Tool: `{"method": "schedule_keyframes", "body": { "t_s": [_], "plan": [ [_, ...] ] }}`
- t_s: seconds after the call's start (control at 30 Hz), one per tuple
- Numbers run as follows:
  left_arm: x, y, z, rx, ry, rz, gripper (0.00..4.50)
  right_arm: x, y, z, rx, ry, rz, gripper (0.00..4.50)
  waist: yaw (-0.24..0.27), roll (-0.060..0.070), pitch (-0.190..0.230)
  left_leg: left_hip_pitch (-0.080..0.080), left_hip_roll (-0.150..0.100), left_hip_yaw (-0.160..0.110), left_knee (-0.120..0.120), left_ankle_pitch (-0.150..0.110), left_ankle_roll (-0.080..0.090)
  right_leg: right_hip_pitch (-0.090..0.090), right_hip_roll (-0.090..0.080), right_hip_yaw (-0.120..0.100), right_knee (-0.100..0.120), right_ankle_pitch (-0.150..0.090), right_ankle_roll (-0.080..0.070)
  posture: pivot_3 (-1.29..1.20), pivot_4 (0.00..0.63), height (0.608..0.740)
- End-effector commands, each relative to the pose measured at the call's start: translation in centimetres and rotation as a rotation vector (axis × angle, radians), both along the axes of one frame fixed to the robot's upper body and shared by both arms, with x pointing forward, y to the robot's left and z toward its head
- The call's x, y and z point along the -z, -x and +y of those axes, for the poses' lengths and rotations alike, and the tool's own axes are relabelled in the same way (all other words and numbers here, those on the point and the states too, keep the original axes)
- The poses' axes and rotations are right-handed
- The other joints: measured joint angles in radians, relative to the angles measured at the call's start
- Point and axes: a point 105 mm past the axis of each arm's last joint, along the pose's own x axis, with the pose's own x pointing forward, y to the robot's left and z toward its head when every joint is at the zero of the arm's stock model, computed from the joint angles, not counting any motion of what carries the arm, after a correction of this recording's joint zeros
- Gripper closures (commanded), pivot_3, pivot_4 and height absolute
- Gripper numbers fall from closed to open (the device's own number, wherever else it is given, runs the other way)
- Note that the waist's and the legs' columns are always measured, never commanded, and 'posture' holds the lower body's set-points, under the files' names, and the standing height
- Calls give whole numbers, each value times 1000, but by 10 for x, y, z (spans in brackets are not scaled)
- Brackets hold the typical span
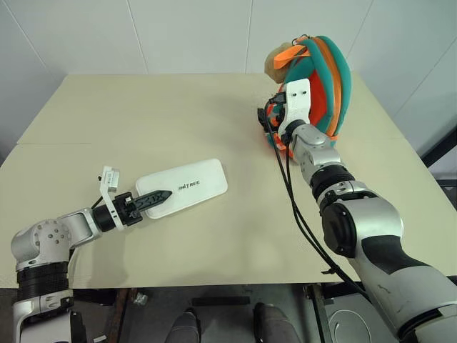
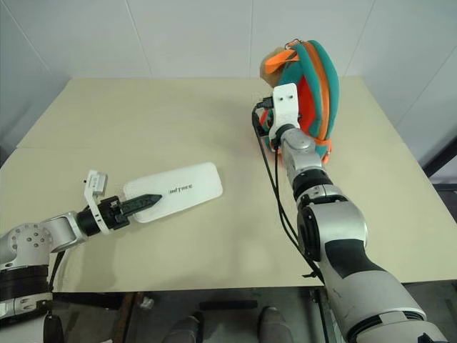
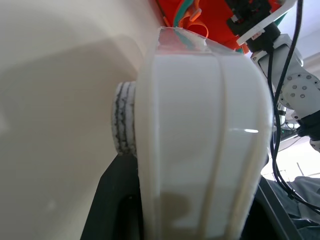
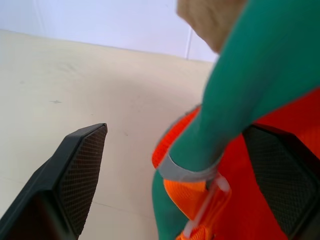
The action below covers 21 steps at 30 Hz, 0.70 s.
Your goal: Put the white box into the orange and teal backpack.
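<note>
From my remote station, I am starting with the left gripper [image 1: 153,197]. It is lying low over the near left part of the table [image 1: 143,121], its black fingers closed onto the near short end of the white box [image 1: 187,187]. In the left wrist view, the box [image 3: 200,145] is sitting between the finger bases, edge-on and very close to the lens, so I am reading this as a grip on the box. In the head views the box itself is held up off the tabletop, lettering up, its long axis running away from the gripper toward the table's middle.

I am turning next to the right gripper [image 4: 185,175], which is reaching forward across the table. Its two fingers [image 4: 75,170] are standing wide apart. A teal padded edge and an orange strap of the orange and teal backpack [image 1: 321,78] are lying in the gap between them, but I cannot tell whether either finger is touching the fabric.

The backpack is standing upright at the far right of the table, well apart from the box. A tan plush toy [image 1: 273,66] is showing at its upper left edge. A black cable [image 1: 296,207] is trailing along the right arm down to the table's near edge.
</note>
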Motion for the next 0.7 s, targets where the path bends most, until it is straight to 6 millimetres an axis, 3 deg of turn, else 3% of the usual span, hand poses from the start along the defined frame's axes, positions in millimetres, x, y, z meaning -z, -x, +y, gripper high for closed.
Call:
{"method": "schedule_keyframes", "body": {
  "t_s": [0.03, 0.2, 0.37, 0.57, 0.7],
  "plan": [
    [-2, 2, 0, -1, 9, -20, 3262, -22, 16, -3, -116, -18, -109, 0, 3, 0, 0, 0, 0, 0, 0, 0, 0, 0, 0, 0, 0, 0, 0, 0, 150, 740],
    [1, -3, -7, 31, 12, -8, 3262, -19, 70, -11, -213, 23, -150, 0, 17, 0, 0, -1, 0, 0, 1, 0, 0, 0, 0, 0, 3, 0, 1, 0, 150, 740],
    [3, -13, -19, 88, 6, 4, 3262, -33, 109, -53, -68, 42, -166, 0, 33, 0, 0, 0, 0, 0, 3, 0, 0, 0, 0, 0, 0, 0, 0, 0, 150, 740],
    [2, -23, -30, 141, 6, 10, 3262, -65, 140, -94, 88, 66, -232, 0, 35, 0, 0, 0, 1, 1, 4, 0, 0, 1, 0, 0, -3, 1, -2, 0, 150, 740],
    [3, -29, -38, 174, 13, 10, 3262, -70, 142, -122, 201, 83, -221, 0, 36, -1, 0, 0, 1, 2, 4, 0, 1, 2, 0, 0, -6, 1, -2, 0, 150, 740]
  ]
}}
